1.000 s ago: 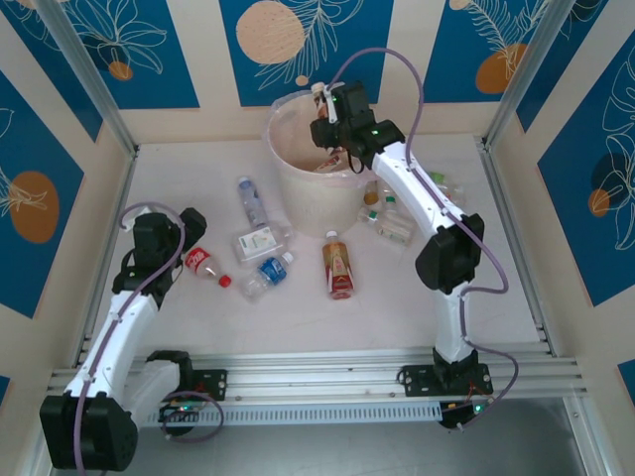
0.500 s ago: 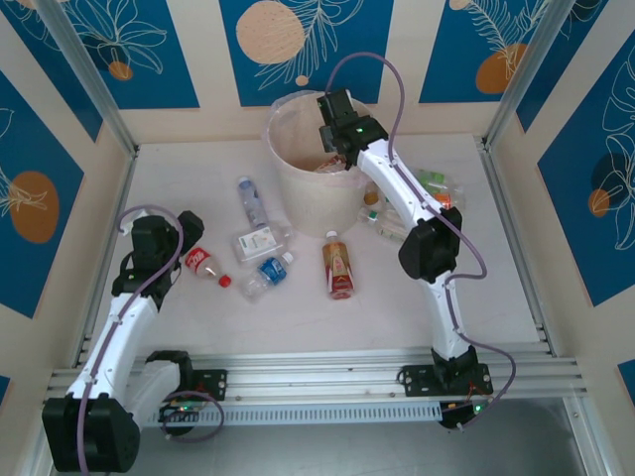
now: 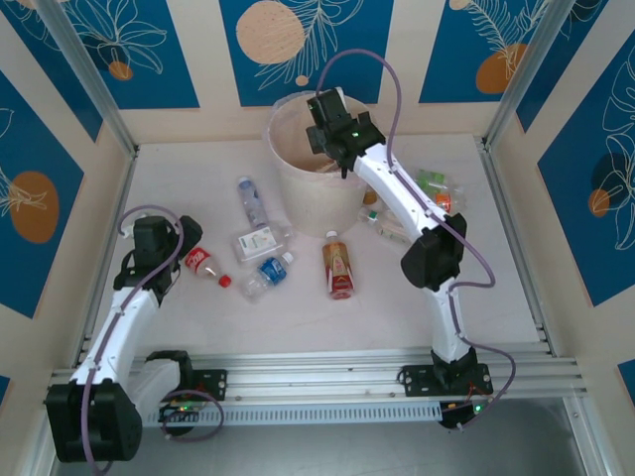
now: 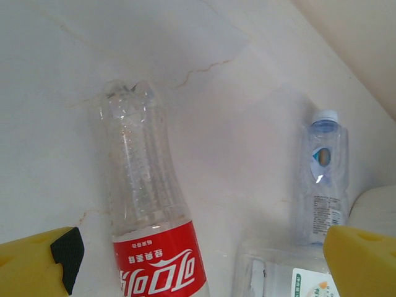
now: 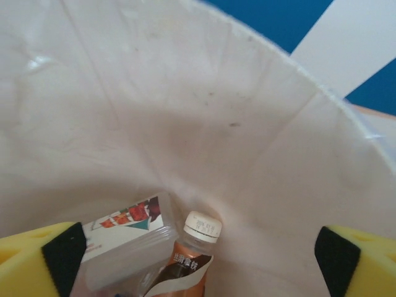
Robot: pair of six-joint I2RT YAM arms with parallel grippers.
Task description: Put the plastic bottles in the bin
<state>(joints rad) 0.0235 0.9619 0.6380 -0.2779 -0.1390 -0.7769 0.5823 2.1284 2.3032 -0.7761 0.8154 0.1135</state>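
Right gripper (image 5: 199, 257) hangs over the mouth of the bin (image 3: 298, 188), jaws spread wide, nothing between them; inside the bin lie a white-capped brown-label bottle (image 5: 197, 244) and a clear plastic box; left gripper (image 4: 201, 260) spread wide, low over the red-label bottle (image 4: 148, 204) on the table (image 3: 198, 169); other bottles (image 3: 339, 268) lie scattered near the bin.

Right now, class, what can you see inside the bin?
Inside the bin lie a white-capped bottle with a brown label and, beside it, a clear plastic box with a white label. Whatever lies under them is covered.
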